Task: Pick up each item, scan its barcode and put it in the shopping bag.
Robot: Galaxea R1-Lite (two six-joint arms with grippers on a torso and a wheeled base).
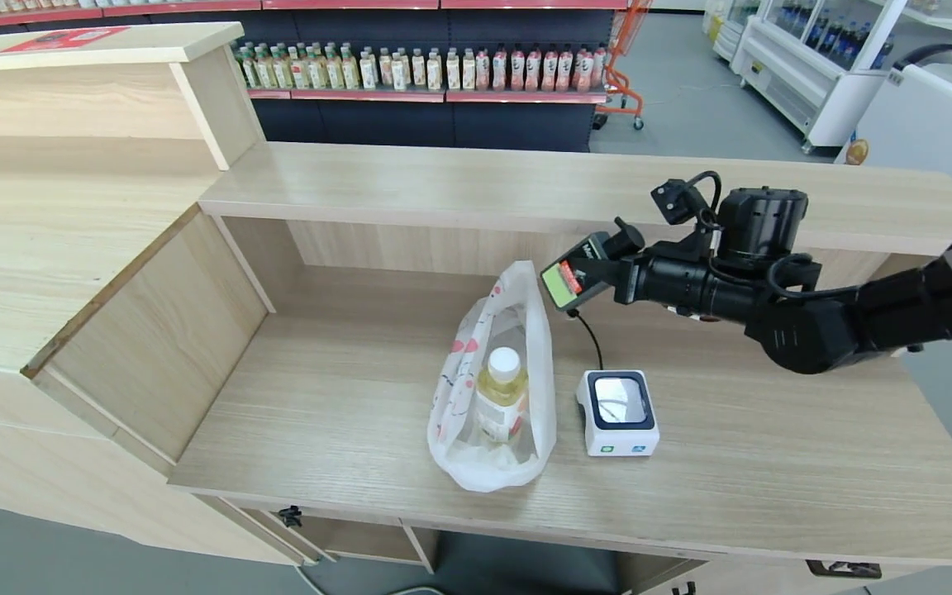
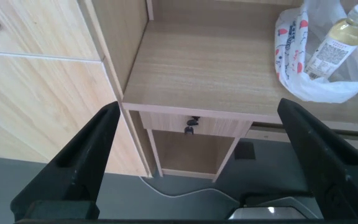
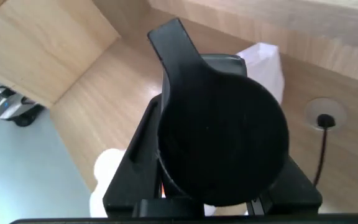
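Wooden counter (image 1: 773,463): right pincer (image 1: 600,268) clamps a pack (image 1: 560,285) by the shopping bag (image 1: 451,388); left pincer (image 2: 199,111) spread.

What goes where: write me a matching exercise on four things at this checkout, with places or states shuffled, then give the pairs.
1 bottle
2 scanner
3 small pack
4 left gripper

a held in the right gripper
b open, off the counter's front edge
c inside the shopping bag
d on the counter, right of the shopping bag

Pairs: 1-c, 2-d, 3-a, 4-b
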